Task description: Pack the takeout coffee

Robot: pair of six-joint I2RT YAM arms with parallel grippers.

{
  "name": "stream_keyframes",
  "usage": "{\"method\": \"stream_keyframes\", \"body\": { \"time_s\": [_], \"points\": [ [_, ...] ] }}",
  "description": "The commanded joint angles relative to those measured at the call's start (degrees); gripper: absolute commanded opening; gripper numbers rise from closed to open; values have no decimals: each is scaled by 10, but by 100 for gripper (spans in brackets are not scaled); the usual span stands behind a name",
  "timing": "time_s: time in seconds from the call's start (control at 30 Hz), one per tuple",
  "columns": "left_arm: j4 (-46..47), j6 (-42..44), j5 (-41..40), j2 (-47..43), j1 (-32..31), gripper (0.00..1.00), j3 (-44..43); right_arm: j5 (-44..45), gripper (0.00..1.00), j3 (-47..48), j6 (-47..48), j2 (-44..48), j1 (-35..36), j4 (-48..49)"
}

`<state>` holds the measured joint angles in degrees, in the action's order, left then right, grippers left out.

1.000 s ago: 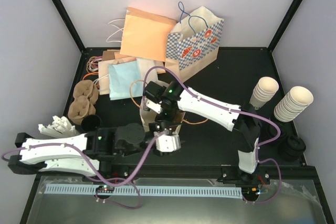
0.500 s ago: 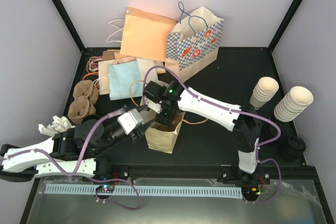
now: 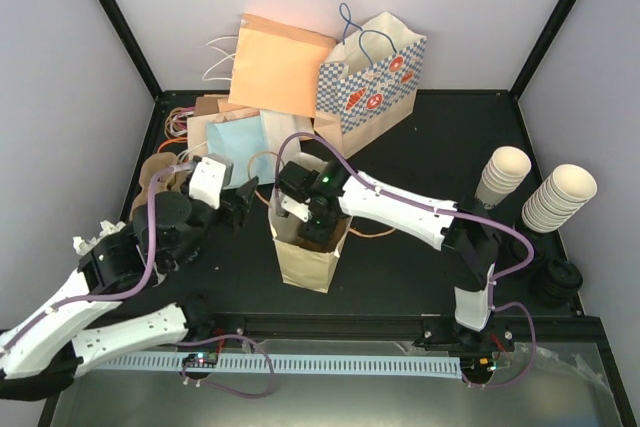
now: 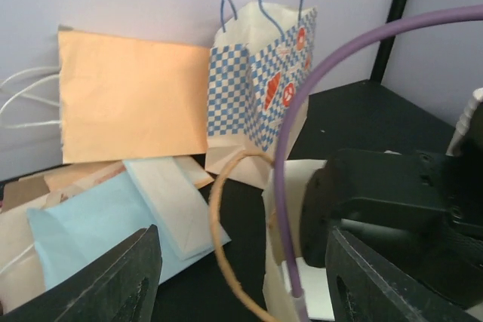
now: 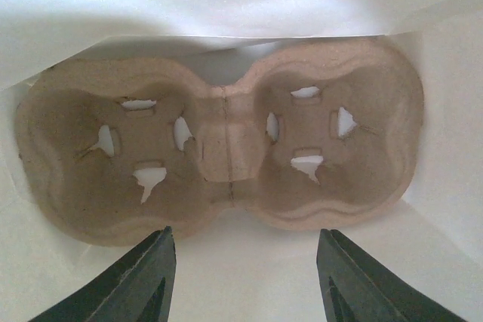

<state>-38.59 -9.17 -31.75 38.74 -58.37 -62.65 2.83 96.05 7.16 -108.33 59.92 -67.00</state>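
Observation:
A brown paper bag [image 3: 305, 265] stands open at the table's middle. My right gripper [image 3: 314, 227] reaches down into it, open and empty. In the right wrist view its fingers [image 5: 143, 280] hang above a brown pulp two-cup carrier [image 5: 219, 141] lying on the bag's bottom. My left gripper [image 3: 238, 205] is open and empty, just left of the bag and pointing at it. The left wrist view shows the bag's rim [image 4: 281, 262] and handle between its fingers [image 4: 132, 280]. No lidded coffee cup shows in any view.
A blue-checked bag [image 3: 372, 77], an orange bag [image 3: 285, 62] and flat bags including a light blue one [image 3: 235, 152] lie at the back. Pulp trays [image 3: 160, 187] are at the left. Stacked lidless cups [image 3: 560, 197] and loose black lids [image 3: 555, 279] are at the right.
My left arm has swung from in front of the bag to its left and risen, its gripper now aimed at the bag's side. The right gripper has stayed inside the bag.

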Motion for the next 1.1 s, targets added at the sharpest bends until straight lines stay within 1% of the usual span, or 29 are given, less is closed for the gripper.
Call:
{"method": "stream_keyframes", "body": {
  "time_s": [0.0,0.13,0.23,0.33,0.37,0.43,0.6,0.63,0.7,0.77,0.9,1.03,1.07],
  "points": [
    [-47,-35,91,17,68,63,-32,2,55,-20,-4,27,-1,30],
    [-57,-44,213,44,146,63,-37,3,56,-38,-6,26,-1,48],
    [-53,-48,247,49,171,62,-33,0,56,-54,-7,25,-1,63],
    [-51,-44,261,52,183,61,-30,-4,55,-71,-7,24,-1,83],
    [-47,-43,267,52,186,59,-27,-4,56,-77,-7,24,-1,90],
    [-37,-43,277,50,193,52,-20,-5,56,-86,-6,23,-1,101],
    [0,-43,292,37,202,25,0,-6,55,-107,-9,13,-1,120],
    [3,-42,293,37,203,21,2,-6,56,-112,-9,12,-1,126],
    [7,-41,296,39,205,15,4,-5,55,-121,-10,11,-1,135],
    [9,-40,298,43,206,12,6,-3,55,-129,-9,11,-1,144],
    [15,-41,302,45,208,9,13,0,55,-135,-9,5,-1,153],
    [15,-39,298,44,210,8,13,1,56,-140,-9,-6,-1,159],
    [14,-39,295,44,211,10,13,0,55,-142,-9,-8,-1,163]
  ]
}}
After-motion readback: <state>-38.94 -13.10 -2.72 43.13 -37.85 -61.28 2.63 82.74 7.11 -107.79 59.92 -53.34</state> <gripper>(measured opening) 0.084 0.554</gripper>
